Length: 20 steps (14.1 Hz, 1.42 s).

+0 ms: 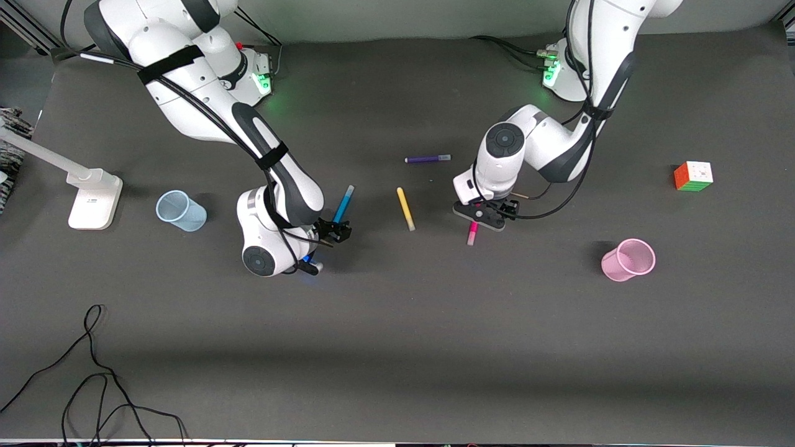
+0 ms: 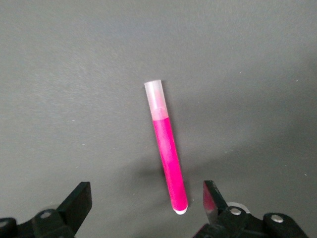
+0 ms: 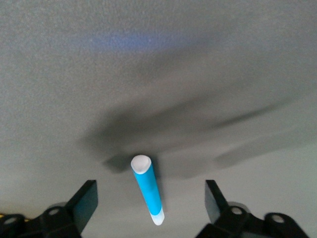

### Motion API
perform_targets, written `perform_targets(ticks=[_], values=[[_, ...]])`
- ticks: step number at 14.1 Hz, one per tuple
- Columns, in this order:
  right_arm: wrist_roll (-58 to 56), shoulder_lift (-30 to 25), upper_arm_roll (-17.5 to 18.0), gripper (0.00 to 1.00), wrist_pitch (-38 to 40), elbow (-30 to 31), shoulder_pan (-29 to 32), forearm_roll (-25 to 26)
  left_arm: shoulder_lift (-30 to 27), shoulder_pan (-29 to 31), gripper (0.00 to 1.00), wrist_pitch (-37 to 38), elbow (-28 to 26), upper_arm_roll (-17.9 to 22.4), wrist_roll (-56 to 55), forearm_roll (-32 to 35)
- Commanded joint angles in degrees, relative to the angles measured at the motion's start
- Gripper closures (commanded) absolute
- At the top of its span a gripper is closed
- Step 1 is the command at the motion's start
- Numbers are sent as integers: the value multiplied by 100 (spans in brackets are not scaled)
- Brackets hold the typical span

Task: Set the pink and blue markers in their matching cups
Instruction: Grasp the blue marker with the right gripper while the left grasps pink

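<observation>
Four markers lie on the bench (image 1: 397,347): one blue marker (image 1: 342,205), one pink marker (image 1: 472,233), one yellow marker (image 1: 405,208) and one purple marker (image 1: 427,159). Two cups stand there: one blue cup (image 1: 180,211) and one pink cup (image 1: 628,259). One colour cube (image 1: 693,176), one white stand (image 1: 93,198).

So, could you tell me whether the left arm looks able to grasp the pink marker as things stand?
Probably yes: the left gripper is open just over the pink marker, which lies flat on the table with nothing beside it.
</observation>
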<state>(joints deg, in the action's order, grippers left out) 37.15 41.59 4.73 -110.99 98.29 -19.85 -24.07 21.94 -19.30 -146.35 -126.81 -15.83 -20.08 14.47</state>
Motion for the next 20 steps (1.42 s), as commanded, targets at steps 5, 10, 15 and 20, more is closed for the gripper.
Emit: perform_targets(ticks=[5,10,15,20], values=[[-155,51,2,45,-230,23,-28,-142,451,-188,1,-254,69,63,-269,126],[-173,60,2,100,-301,23,-28,-142,408,-170,37,-210,77,63,-260,126],[-164,-448,-51,100,49,-20,16,-54,381,-161,82,-131,130,63,-286,91],[-182,-1739,-498,100,789,-29,51,806,110,-91,96,-104,183,63,-278,30]])
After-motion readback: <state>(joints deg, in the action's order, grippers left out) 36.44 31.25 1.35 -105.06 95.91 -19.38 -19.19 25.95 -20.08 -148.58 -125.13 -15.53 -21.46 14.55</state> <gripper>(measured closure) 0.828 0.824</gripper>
